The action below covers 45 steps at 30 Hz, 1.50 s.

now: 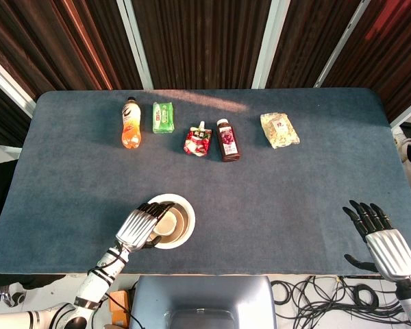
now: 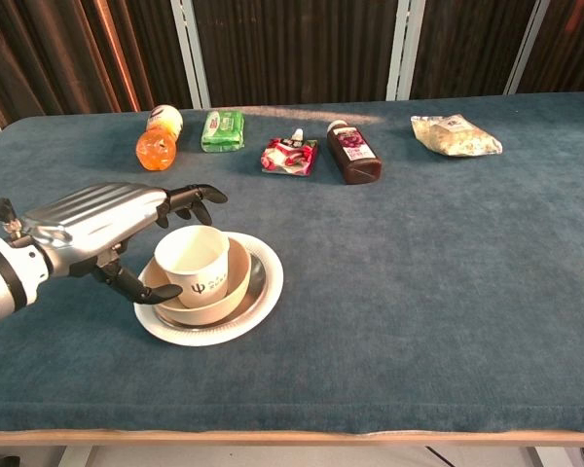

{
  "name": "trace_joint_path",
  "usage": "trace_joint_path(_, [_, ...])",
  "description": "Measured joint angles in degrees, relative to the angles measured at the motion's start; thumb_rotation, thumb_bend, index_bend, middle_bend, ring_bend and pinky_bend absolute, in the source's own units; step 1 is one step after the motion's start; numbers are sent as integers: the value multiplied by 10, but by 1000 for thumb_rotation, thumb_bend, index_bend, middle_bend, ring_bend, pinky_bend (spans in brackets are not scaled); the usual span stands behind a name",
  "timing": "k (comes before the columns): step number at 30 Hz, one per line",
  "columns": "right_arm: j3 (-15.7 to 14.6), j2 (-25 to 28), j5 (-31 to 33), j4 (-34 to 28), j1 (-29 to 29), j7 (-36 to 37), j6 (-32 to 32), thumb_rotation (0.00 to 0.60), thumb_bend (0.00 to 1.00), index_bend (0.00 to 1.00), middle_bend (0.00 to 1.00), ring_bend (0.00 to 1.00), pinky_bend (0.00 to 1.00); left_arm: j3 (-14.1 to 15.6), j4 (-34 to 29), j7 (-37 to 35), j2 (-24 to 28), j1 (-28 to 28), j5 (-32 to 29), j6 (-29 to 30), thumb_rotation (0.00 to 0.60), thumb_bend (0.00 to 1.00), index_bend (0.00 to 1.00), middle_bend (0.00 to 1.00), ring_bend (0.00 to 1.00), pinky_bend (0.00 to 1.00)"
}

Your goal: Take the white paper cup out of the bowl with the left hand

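The white paper cup [image 2: 197,263] leans in a tan bowl [image 2: 236,277], which sits on a white plate [image 2: 265,290] near the table's front left. In the head view the cup [image 1: 167,223] shows inside the bowl [image 1: 183,221]. My left hand [image 2: 102,226] is at the cup's left side, its fingers [image 2: 197,196] curved over the far rim and its thumb [image 2: 141,288] low at the near side. A gap shows between the fingers and the cup. From above, the left hand [image 1: 140,228] overlaps the bowl's left edge. My right hand [image 1: 383,240] hovers open at the front right with fingers spread.
Along the back of the blue table [image 1: 294,199] lie an orange bottle [image 1: 130,123], a green packet [image 1: 163,116], a red pouch [image 1: 198,141], a dark red bottle [image 1: 227,140] and a pale snack bag [image 1: 279,129]. Cables lie on the floor below the front edge.
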Motion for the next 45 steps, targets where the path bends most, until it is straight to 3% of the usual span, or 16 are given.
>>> trace_joint_path(15, [-1,0,-2,0,-4,-1,5,600,67,0,0,0,0,0,3,1,-4,-3,-1,-2,600,266,155,252,212,302])
trace_joint_path(18, [-1,0,-3,1,-5,1,8,600,67,0,0,0,0,0,10,-4,-9,-4,3,0,600,267,186,293,240,320])
trace_joint_path(25, [-2,1,0,0,-7,-1,7,600,67,0,0,0,0,0,20,-8,-20,-3,7,4,600,273,357,498,390,371])
trace_joint_path(34, [-1,1,1,-1,-8,-3,8,600,67,0,0,0,0,-3,24,-11,-26,1,26,30,600,274,370,507,403,371])
trace_joint_path(45, [-2,2,1,-3,-7,-4,3,600,67,0,0,0,0,-5,-51,-11,58,41,55,105,600,271,369,492,398,375])
